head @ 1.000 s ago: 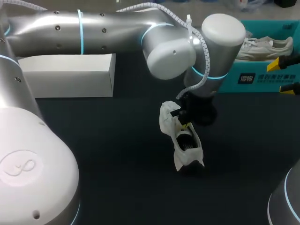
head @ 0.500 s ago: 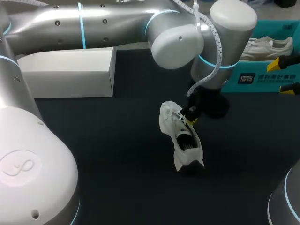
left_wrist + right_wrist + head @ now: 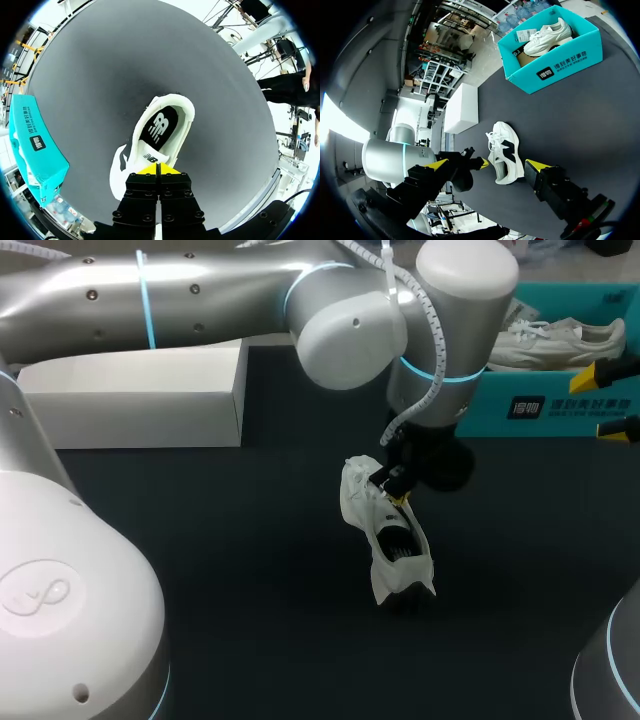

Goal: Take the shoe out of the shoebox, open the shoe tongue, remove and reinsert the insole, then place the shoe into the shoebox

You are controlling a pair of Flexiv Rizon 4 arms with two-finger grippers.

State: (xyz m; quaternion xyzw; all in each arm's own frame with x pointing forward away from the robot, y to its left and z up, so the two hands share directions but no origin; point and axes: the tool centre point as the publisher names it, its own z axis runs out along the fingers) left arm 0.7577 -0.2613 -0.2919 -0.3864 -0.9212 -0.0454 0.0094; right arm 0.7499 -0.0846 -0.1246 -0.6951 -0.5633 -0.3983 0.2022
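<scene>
A white shoe [image 3: 385,540] with a black insole stands on the dark table [image 3: 220,570], toe toward the back. My left gripper [image 3: 396,492] hangs over its laces. In the left wrist view the left gripper [image 3: 156,169] is shut, its yellow tips together right at the edge of the tongue [image 3: 149,157]. Whether the tongue is pinched I cannot tell. The teal shoebox [image 3: 560,405] at the back right holds a second white shoe [image 3: 560,340]. My right gripper [image 3: 487,161] stands open well back from the shoe [image 3: 506,157], and only its yellow tips [image 3: 612,372] show at the head view's right edge.
A white box [image 3: 140,395] lies at the back left of the table, seen again past the shoe as the white box [image 3: 462,107]. The shoebox [image 3: 35,145] lies off to the right gripper's side. My left arm spans the back of the table.
The left arm's wrist swung right, then back left, its fingertips rising slightly from the shoe's opening toward the tongue. The shoe and the right gripper have not moved.
</scene>
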